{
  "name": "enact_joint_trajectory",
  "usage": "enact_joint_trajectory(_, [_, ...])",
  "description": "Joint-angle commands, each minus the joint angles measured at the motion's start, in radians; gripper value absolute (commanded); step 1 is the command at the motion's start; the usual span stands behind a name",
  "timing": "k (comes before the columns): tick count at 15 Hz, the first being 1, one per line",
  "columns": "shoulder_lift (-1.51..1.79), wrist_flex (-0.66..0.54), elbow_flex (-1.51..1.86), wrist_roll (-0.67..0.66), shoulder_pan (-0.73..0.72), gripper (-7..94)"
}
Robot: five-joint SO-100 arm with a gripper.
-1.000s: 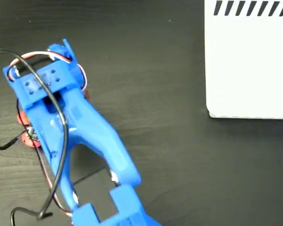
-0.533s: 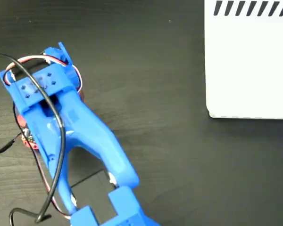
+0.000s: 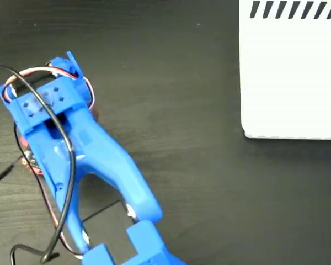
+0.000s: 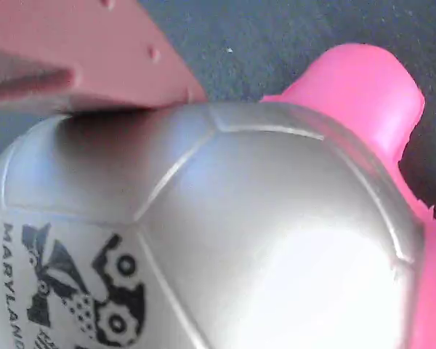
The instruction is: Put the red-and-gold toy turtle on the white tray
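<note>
The red-and-gold toy turtle (image 4: 240, 218) fills the wrist view: a shiny domed shell with a black-and-white mark at lower left and a red part at upper right. One gripper finger (image 4: 80, 51) lies along the shell's upper left edge; the other finger is out of frame. In the fixed view my blue gripper (image 3: 44, 105) hangs right over the turtle (image 3: 25, 158), of which only small red bits show at the arm's left edge. The white tray (image 3: 292, 77), with black stripes along its edges, lies at the upper right, far from the gripper.
Black and red-white cables (image 3: 66, 182) loop over the arm on the left. The dark wood-grain table (image 3: 182, 83) stretches bare between the arm and the tray.
The gripper head has shifted slightly down and left over the turtle. Less of the turtle's red shows beside the arm now. The tray has not moved.
</note>
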Motion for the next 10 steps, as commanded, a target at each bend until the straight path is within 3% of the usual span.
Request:
enact_joint_trajectory(1, [0.121, 0.061, -0.092, 0.052, -0.032, 0])
enact_joint_trajectory(6, [0.268, 0.282, -0.374, 0.044, -0.060, 0])
enact_joint_trajectory(8, [0.276, 0.296, -0.390, 0.060, -0.072, 0])
enact_joint_trajectory(10, [0.284, 0.285, -0.380, 0.192, -0.069, 0])
